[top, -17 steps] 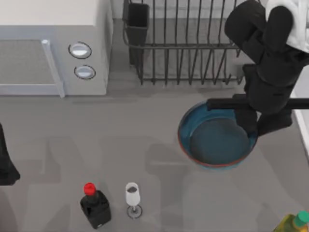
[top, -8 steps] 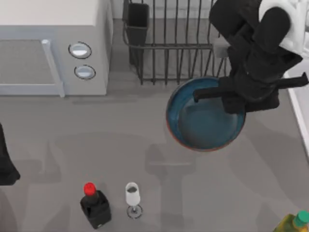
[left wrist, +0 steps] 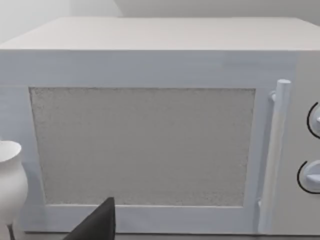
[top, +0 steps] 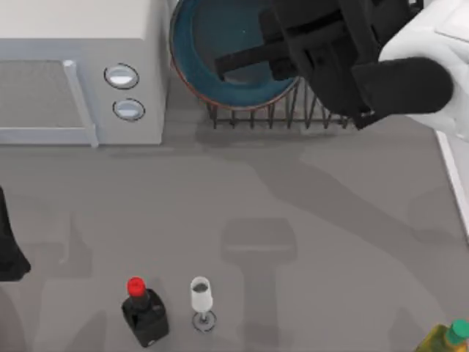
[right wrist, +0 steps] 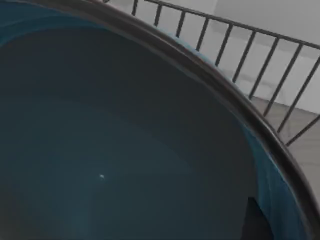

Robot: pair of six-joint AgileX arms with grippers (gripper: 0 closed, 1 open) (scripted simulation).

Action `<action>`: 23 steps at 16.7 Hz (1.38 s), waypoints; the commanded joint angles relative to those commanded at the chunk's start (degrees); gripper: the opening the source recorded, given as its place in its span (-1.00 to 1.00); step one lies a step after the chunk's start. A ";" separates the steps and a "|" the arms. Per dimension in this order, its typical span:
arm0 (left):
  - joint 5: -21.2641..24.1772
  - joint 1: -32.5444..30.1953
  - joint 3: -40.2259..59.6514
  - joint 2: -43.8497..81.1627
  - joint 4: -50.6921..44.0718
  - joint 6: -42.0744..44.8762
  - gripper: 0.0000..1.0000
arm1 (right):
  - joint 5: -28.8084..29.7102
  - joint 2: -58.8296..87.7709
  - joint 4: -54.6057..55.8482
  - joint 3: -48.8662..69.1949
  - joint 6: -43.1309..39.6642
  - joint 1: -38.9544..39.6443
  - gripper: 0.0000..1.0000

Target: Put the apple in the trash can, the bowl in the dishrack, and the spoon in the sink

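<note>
My right gripper (top: 282, 48) is shut on the rim of the deep-blue bowl (top: 212, 51) and holds it up over the left part of the black wire dishrack (top: 293, 114), at the back of the table. The right wrist view looks into the bowl's dark inside (right wrist: 110, 150), with the dishrack's bars (right wrist: 250, 55) behind it. The sink's white rim (top: 456, 183) runs along the right edge. My left arm (top: 9, 249) is parked at the left edge. The apple, the spoon and the trash can are out of view.
A white microwave (top: 73, 73) stands at the back left, close in front of the left wrist camera (left wrist: 150, 125). A black bottle with a red cap (top: 144, 312) and a wine glass (top: 201, 297) stand front left. A yellow-green bottle (top: 447, 339) is at the front right corner.
My right gripper has lifted the bowl off the table and carried it back and to the left, over the dishrack. The left arm has not moved.
</note>
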 joint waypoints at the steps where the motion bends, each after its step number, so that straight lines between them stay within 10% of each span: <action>1: 0.00 0.00 0.00 0.00 0.00 0.00 1.00 | 3.93 -1.44 4.72 -0.36 -1.85 1.89 -1.00; 9: 0.00 0.00 0.00 0.00 0.00 0.00 1.00 | 22.44 -10.33 24.93 -0.95 -10.38 11.13 -1.00; 23: 0.00 0.00 0.00 0.00 0.00 0.00 1.00 | 10.06 10.86 49.50 -3.62 -10.85 -1.95 -1.00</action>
